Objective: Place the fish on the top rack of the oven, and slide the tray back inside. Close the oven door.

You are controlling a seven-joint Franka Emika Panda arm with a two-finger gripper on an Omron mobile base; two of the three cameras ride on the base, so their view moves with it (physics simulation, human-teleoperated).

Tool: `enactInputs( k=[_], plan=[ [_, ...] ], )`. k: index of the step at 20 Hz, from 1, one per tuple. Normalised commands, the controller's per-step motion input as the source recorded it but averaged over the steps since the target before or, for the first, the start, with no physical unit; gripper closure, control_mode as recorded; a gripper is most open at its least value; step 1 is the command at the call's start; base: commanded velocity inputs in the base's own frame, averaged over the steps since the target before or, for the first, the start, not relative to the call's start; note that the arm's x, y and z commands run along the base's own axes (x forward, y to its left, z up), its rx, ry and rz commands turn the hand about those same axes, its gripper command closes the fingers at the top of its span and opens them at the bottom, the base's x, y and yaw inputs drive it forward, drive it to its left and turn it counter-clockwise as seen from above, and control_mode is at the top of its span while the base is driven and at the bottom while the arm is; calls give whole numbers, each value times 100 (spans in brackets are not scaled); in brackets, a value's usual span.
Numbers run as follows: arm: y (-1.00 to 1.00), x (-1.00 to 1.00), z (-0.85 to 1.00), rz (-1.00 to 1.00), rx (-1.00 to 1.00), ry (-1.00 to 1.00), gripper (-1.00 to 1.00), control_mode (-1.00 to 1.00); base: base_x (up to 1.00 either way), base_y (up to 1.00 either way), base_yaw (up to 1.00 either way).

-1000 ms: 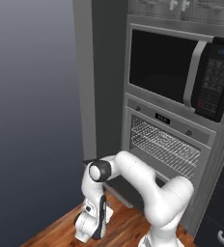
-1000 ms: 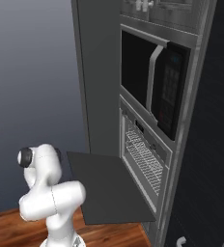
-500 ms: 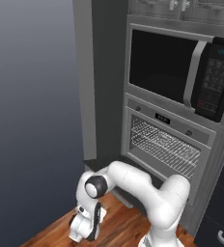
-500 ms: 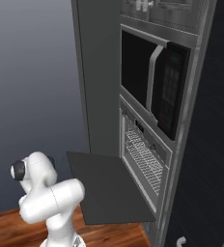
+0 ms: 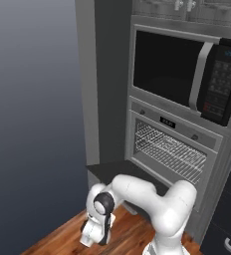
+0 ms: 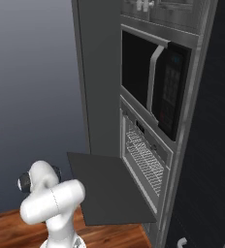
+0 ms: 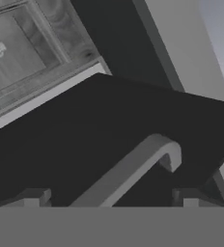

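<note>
Down by the wood floor (image 5: 53, 239), the arm has sunk lower over the past second, so the hand now sits under the oven door (image 6: 109, 186), which hangs open and flat from the oven (image 5: 170, 154). Top rack (image 5: 170, 152) looks pushed inside already, so closing seems next. Gripper (image 7: 111, 198) is spread open, empty, fingertips either side of the door's silver handle (image 7: 133, 169).

Oven door (image 5: 107, 172) largely hidden behind arm in left base view. Handle (image 7: 128, 169) cut off at hand view's bottom edge. Gripper (image 7: 109, 202) tips barely visible; jaws open.
</note>
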Motion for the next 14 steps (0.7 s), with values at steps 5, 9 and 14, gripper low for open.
enactInputs(
  k=[5, 9, 14],
  plan=[
    [-62, 28, -43, 0, -7, 0, -100, -100, 0, 0, 0],
    [-68, 36, -43, 0, -8, 0, -100, -100, 0, 0, 0],
    [-94, 12, -17, 0, -10, -5, -100, -100, 0, 0, 0]
  ],
)
